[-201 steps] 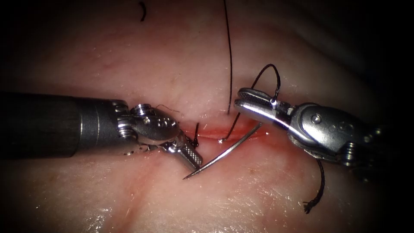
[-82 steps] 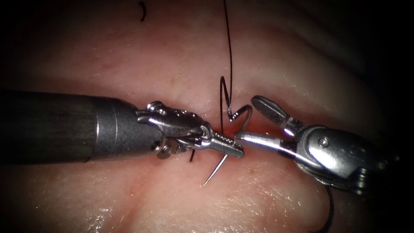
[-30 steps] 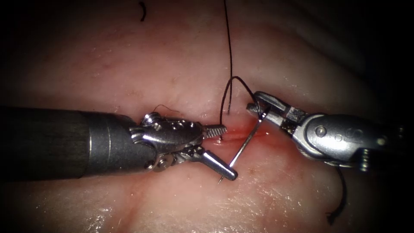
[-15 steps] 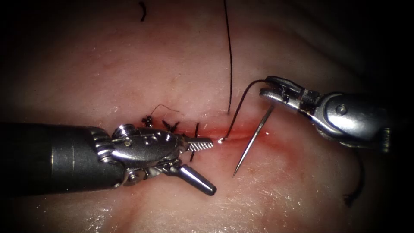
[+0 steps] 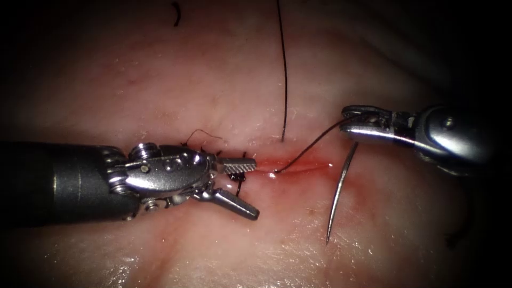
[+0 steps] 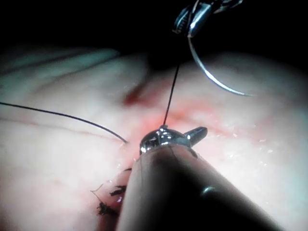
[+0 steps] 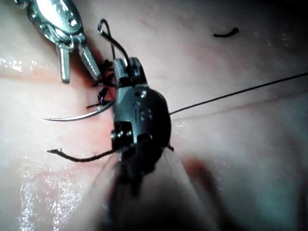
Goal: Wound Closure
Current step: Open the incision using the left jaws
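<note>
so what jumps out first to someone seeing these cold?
The curved needle hangs free of the tissue, gripped near its thread end by the right tool, right of the cut. Thread runs from that tool down into the cut. The left tool sits at the left, fingers spread, holding nothing.

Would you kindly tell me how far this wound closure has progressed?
Done: knotted stitches sit at the cut's left end. In hand: the right tool holds the needle near its thread end, clear of the tissue, with thread entering the cut. The left tool is open, empty. Left: the red, unstitched stretch rightward.
</note>
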